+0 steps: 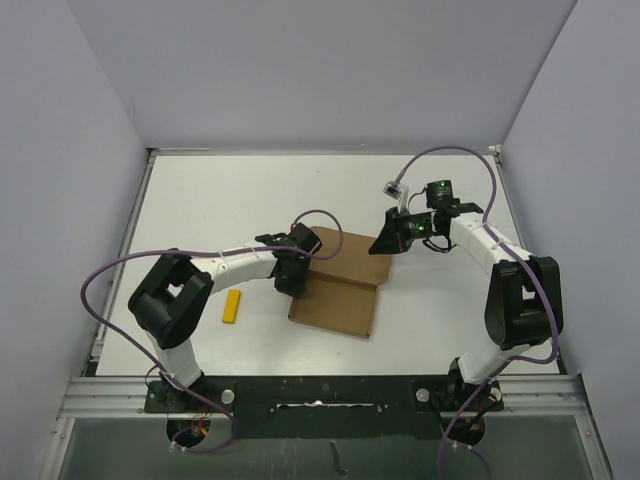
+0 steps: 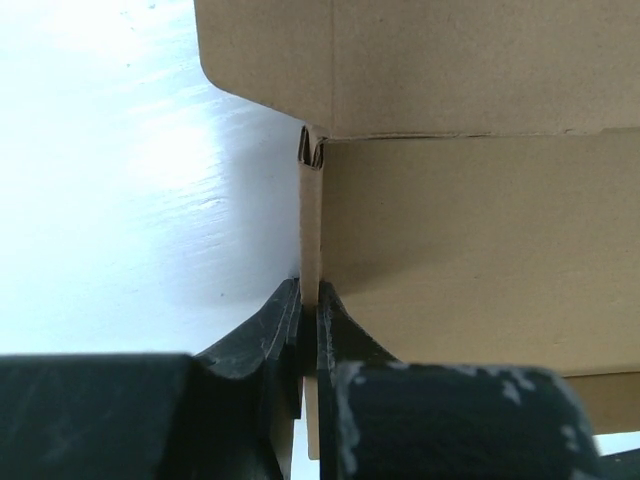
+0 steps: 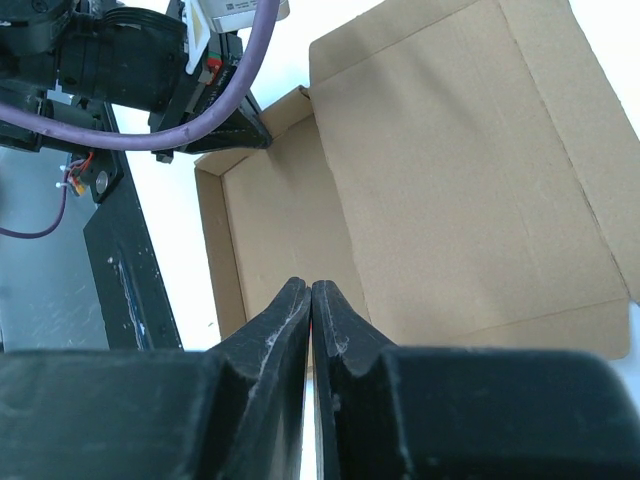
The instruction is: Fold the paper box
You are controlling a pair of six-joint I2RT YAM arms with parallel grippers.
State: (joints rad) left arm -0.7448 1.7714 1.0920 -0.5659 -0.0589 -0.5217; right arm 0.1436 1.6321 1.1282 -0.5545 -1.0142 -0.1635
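paper box (image 1: 335,290): plain brown cardboard, sitting pretty much in the middle of the table, a bit nearer the arms than the back wall. It's only half folded.
box shape: the right wrist view shows a shallow tray part with low side walls standing up, and a big flat panel (image 3: 450,180) lying open next to it, joined along a crease.
left side wall: in the left wrist view this wall (image 2: 311,230) stands upright and looks doubled over at its far end. A flap with a rounded corner lies just past it.
left tool (image 2: 309,295): clamped onto that upright left wall, one finger on each side, with the cardboard edge running straight up between them. From above, the tool (image 1: 292,275) sits right at the box's left edge.
right tool (image 3: 311,290): closed with nothing between the fingers, the tips pressed together. From above it (image 1: 385,243) is at the far right corner of the box. It doesn't actually touch the cardboard, just hangs over it.
yellow bar (image 1: 232,307): small yellow stick lying flat on the table, left of the box and clear of it, beside the left arm's forearm.
table (image 1: 250,190): white top with pale walls on three sides.
cables (image 1: 460,155): purple ones looping off both arms, none lying on the box.
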